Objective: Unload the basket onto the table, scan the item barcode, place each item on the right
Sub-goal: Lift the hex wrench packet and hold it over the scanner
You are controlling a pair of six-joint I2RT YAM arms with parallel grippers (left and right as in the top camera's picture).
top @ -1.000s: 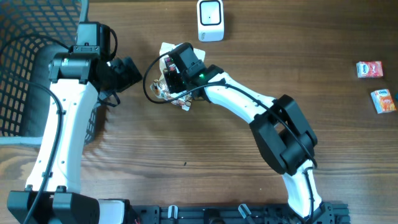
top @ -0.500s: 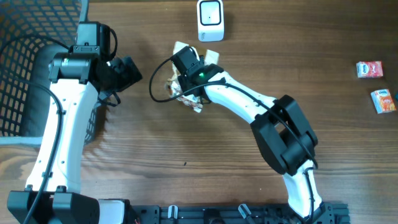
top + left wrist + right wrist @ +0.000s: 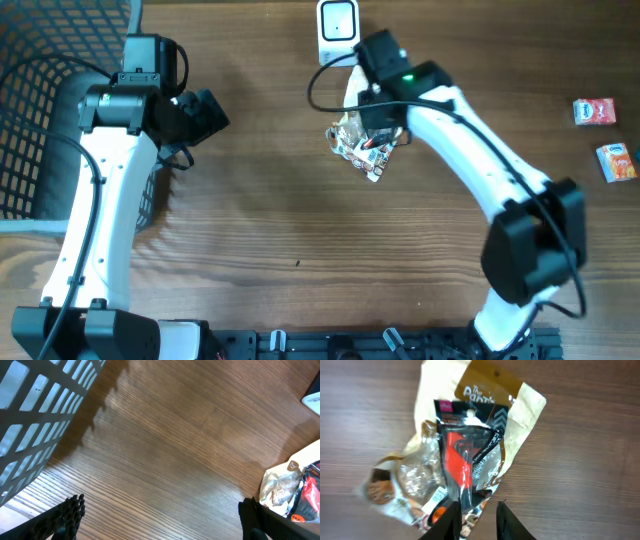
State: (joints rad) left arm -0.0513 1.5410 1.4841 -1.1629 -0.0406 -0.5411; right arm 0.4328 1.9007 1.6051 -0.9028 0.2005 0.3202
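You're looking at a bench of matt, fine-grained brown wood, a packet of glossy, crinkled clear plastic backed by matt tan paper, a scanner in smooth white plastic, and a basket of matt grey plastic mesh.

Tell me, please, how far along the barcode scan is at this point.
Done: the right gripper has its jaws closed on the packet. In hand: it holds the packet beside the white scanner in the overhead view. Left: presenting the barcode to the scanner; I cannot tell whether it faces it yet. The left gripper sits open and empty.
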